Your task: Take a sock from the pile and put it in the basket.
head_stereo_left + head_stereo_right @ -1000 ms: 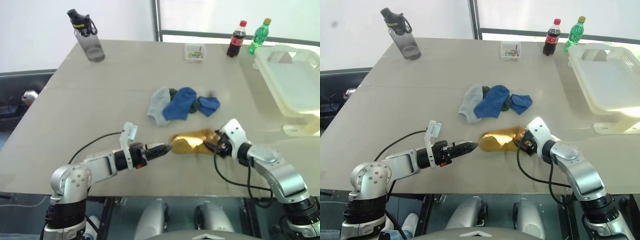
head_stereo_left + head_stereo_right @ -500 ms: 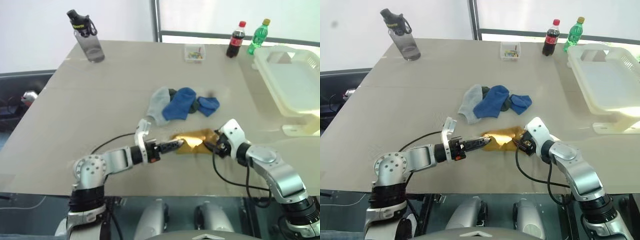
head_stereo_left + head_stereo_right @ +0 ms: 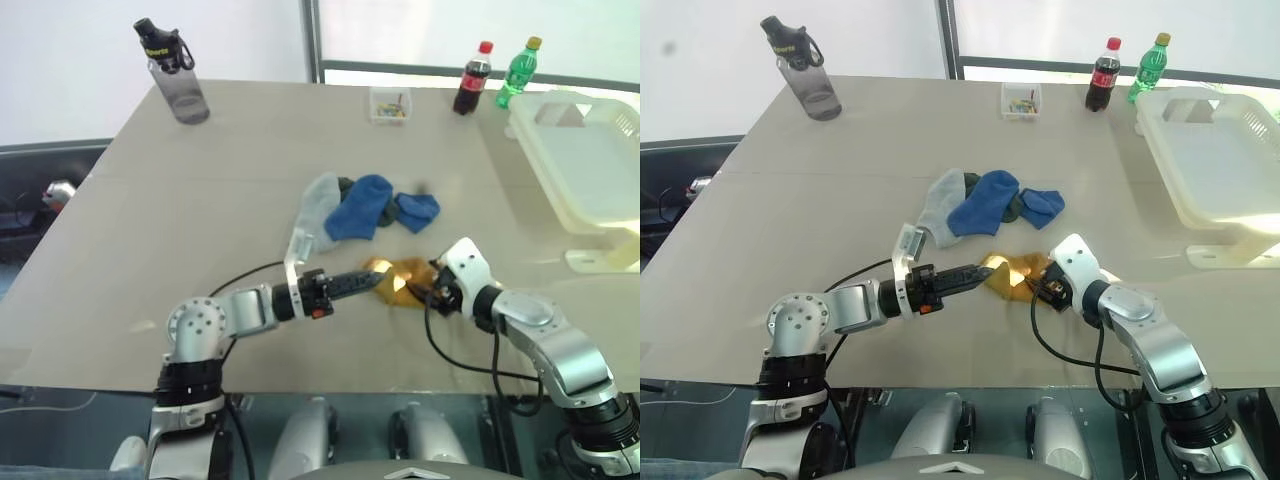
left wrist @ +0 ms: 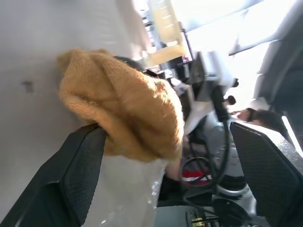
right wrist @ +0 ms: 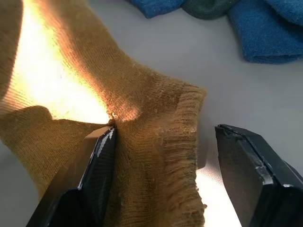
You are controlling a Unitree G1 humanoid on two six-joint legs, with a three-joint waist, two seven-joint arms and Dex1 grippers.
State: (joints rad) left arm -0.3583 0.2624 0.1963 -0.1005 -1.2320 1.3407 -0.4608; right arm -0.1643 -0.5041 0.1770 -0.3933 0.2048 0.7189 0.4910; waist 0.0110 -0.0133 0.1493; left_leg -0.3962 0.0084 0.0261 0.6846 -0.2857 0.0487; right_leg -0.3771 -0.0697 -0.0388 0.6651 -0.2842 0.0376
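Note:
A mustard yellow sock (image 3: pixel 398 280) lies bunched on the table between my two grippers, apart from the pile (image 3: pixel 362 208) of blue, pale grey and dark socks behind it. My left gripper (image 3: pixel 372 281) points across at the sock's near end; its fingers (image 4: pixel 71 184) stand wide open with the sock bulging between them. My right gripper (image 5: pixel 163 130) is open astride the sock's cuff, with one finger (image 5: pixel 97 170) against the fabric. The white basket (image 3: pixel 547 190) stands at the far right.
A grey water bottle (image 3: pixel 177 75) stands at the back left. A small clear box (image 3: pixel 389 103), a cola bottle (image 3: pixel 472 79) and a green bottle (image 3: pixel 518 72) line the table's back edge. My arms reach in over the table's front edge.
My left gripper has slid right into the mustard sock, pushing it into a shorter bunch against the right gripper. The right arm has not moved.

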